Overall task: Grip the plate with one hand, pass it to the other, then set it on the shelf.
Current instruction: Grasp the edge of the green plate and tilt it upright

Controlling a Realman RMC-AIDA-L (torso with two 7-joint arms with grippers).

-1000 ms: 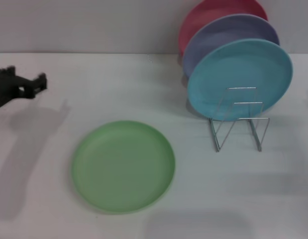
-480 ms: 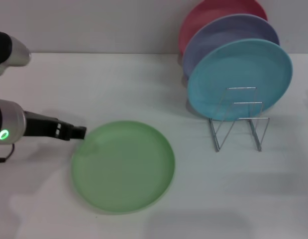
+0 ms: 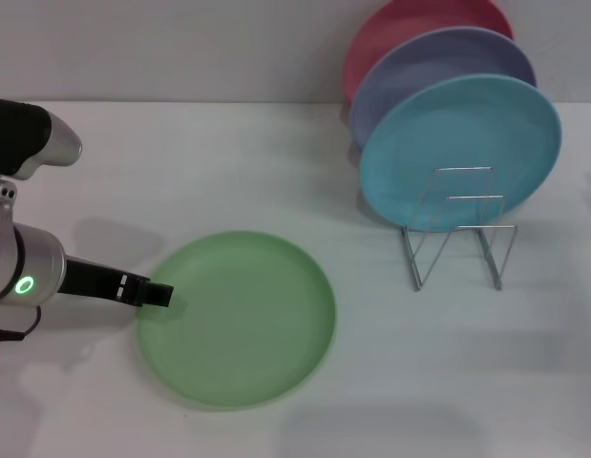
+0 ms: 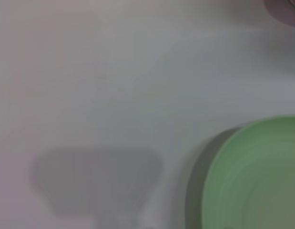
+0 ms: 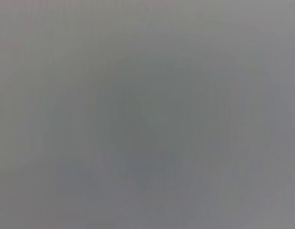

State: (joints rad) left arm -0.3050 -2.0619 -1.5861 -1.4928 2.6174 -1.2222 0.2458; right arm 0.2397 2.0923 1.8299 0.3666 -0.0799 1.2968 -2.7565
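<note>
Head view shows left hand (image 3: 159, 295) at green plate (image 3: 236, 319) rim, grip unclear; wrist view only plate edge

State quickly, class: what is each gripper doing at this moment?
Left gripper: at the green plate's left rim; open or shut cannot be told.
Right gripper: not in view.

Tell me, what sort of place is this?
Probably a robot test bench, not a kitchen: a bare white table, a green plate beside the left gripper, and coloured plates upright in a wire rack.
</note>
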